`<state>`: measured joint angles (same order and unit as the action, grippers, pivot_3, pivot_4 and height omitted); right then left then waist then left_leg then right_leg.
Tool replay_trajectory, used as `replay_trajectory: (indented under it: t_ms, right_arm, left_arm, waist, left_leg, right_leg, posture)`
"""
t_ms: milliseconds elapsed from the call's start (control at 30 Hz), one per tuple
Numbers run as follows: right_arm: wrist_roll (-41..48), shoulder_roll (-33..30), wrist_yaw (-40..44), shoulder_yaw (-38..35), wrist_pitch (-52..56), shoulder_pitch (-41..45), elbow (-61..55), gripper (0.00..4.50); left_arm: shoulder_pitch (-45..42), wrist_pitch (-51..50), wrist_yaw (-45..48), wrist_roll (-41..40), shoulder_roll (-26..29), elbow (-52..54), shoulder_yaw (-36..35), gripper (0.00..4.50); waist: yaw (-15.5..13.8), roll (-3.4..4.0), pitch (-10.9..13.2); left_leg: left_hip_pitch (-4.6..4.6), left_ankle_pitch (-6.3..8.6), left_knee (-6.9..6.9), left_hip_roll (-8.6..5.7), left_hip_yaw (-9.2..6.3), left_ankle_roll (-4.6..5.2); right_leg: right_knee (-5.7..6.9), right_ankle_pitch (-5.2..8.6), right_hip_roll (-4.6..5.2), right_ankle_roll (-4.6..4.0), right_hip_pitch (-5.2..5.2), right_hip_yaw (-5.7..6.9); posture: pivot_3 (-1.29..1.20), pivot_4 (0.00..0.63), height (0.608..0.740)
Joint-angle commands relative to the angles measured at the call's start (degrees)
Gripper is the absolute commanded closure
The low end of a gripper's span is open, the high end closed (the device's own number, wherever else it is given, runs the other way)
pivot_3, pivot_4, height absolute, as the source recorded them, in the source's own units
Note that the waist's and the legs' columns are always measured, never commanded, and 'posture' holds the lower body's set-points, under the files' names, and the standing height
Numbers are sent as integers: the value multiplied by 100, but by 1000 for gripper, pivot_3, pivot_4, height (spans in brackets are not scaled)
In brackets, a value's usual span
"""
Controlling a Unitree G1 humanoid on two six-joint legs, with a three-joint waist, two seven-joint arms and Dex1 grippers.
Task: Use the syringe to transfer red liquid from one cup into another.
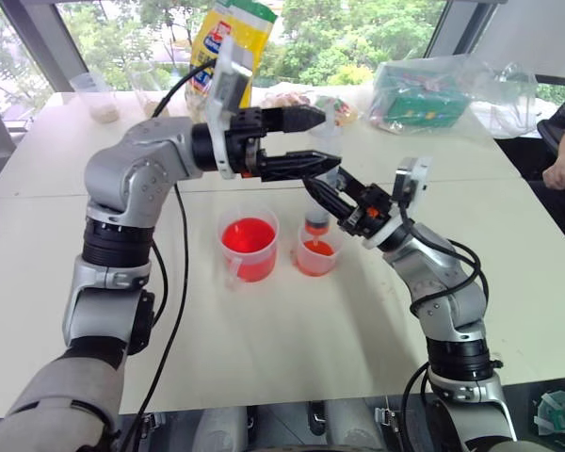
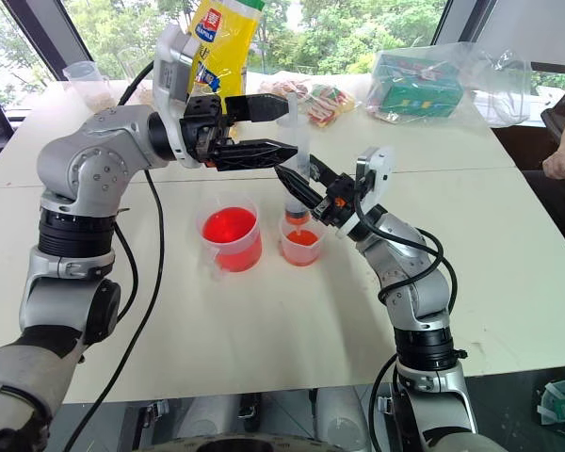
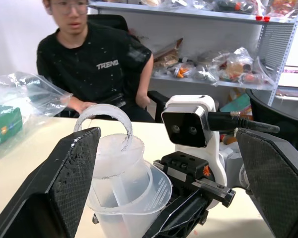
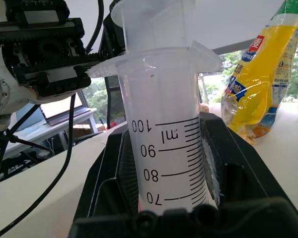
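Right gripper (image 1: 331, 195) grasps the syringe (image 4: 166, 144) upright; left gripper (image 1: 313, 139) spread around its plunger (image 3: 104, 116).

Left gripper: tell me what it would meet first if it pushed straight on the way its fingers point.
Likely the syringe. The left gripper points across at its plunger top, which stands between the open fingers in the left wrist view. The right gripper, clamped on the barrel, sits just beyond. Depth is hard to judge.

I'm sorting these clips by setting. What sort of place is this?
Probably a lab or workshop office: pale tables pushed together by big windows with trees outside, metal shelves crammed with bagged supplies, and a person seated in an office chair at the table.
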<state>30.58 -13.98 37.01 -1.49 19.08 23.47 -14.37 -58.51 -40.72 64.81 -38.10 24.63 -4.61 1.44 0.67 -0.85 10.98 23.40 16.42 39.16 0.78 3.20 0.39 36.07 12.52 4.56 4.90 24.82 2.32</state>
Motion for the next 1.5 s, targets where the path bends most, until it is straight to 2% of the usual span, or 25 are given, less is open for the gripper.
replay_trajectory:
  t_ms: [33, 67, 200, 233, 667, 1233, 1500]
  right_arm:
    - [40, -7, 12, -6, -136, 110, -232, 3152]
    - [40, -7, 7, -3, -134, 105, -239, 3152]
    - [37, -16, 4, 7, -134, 81, -251, 3152]
    - [34, -19, 5, 8, -134, 79, -252, 3152]
    - [270, -139, -161, -173, 93, 227, -593, 3152]
    - [883, -292, -602, -476, 652, 458, -1092, 3152]
    - [853, -299, -561, -368, 675, 242, -1045, 3152]
  left_arm:
    - [-171, 92, 87, 17, -55, 11, 45, 1840]
    - [-185, 98, 89, 32, -74, -10, 52, 2478]
    - [-224, 130, 119, 87, -124, -87, 74, 4347]
    - [-227, 144, 128, 105, -129, -104, 82, 4462]
    - [41, 602, 395, 697, -98, -363, 490, 4462]
    - [368, 586, 409, 807, -216, -223, 639, 4462]
    - [134, 584, 369, 808, -162, -435, 482, 4462]
  waist:
    - [0, 0, 0]
    - [0, 0, 0]
    - [1, 0, 0]
    - [0, 0, 0]
    - [-1, 0, 0]
    - [-2, 0, 0]
    - [-1, 0, 0]
  left_leg:
    - [0, 0, 0, 0, 0, 0]
    - [0, 0, 0, 0, 0, 0]
    - [-1, 0, 0, 0, 0, 0]
    - [0, 0, 0, 0, 0, 0]
    - [0, 0, 0, 0, 0, 0]
    - [0, 0, 0, 0, 0, 1]
    - [0, 0, 0, 0, -1, 1]
  right_leg:
    - [0, 0, 0, 0, 0, 0]
    - [0, 0, 0, 0, 0, 0]
    - [1, 0, 0, 0, 0, 0]
    - [0, 0, 0, 0, 0, 0]
    - [0, 0, 0, 0, 0, 0]
    - [1, 0, 0, 0, 0, 0]
    - [1, 0, 0, 0, 0, 0]
  posture:
    - [0, 150, 740]
    - [0, 150, 740]
    - [0, 150, 740]
    - [0, 150, 740]
    - [0, 150, 740]
    - [0, 150, 740]
    - [0, 150, 740]
